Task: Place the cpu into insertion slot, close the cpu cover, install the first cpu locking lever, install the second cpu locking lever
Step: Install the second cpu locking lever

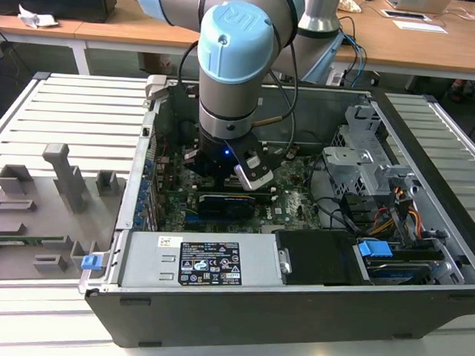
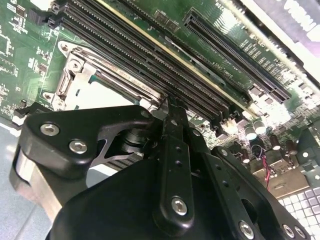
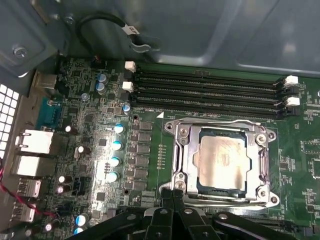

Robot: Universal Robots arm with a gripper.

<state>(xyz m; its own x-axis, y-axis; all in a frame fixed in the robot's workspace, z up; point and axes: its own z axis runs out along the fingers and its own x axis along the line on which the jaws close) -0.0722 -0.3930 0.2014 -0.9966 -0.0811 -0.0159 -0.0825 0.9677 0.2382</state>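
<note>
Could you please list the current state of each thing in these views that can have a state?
cpu: seated in the insertion slot, metal top facing up.
cpu cover: closed down flat around the cpu.
insertion slot: occupied by the cpu.
gripper: fingers shut together, tips at the cpu cover's edge, holding nothing visible.
memory slots: one holds a memory stick, the others in view empty.
computer case: lying on its side, open.

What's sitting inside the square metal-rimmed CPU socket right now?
The silver-grey square cpu lies in the insertion slot, framed by the metal cpu cover. The socket's near edge is hidden behind the gripper.
</note>
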